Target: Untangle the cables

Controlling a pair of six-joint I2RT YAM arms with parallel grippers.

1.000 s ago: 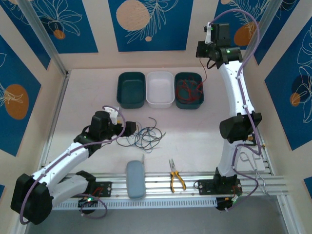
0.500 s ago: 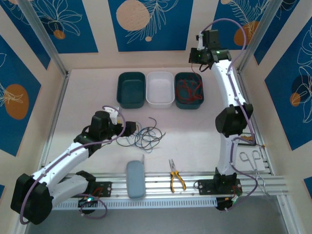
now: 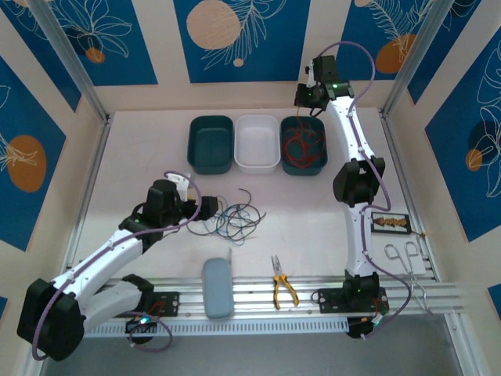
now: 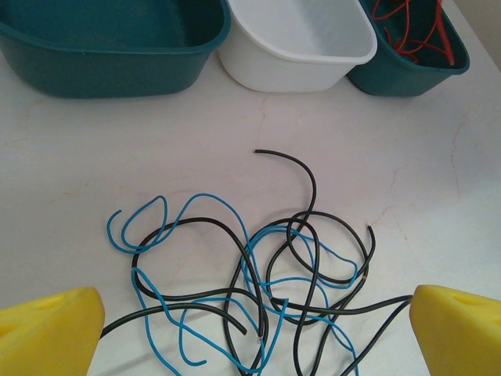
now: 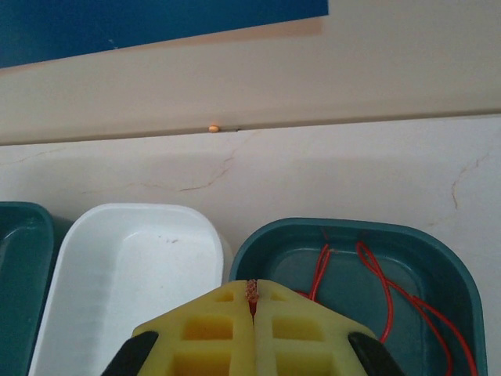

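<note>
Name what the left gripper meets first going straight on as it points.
The left gripper, jaws open, would likely meet the black and blue cables first; the white tray lies farther on.

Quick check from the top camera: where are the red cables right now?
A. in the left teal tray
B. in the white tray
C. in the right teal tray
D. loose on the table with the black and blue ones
C: the red cables lie bunched inside the right teal tray, beside the white tray.
</note>
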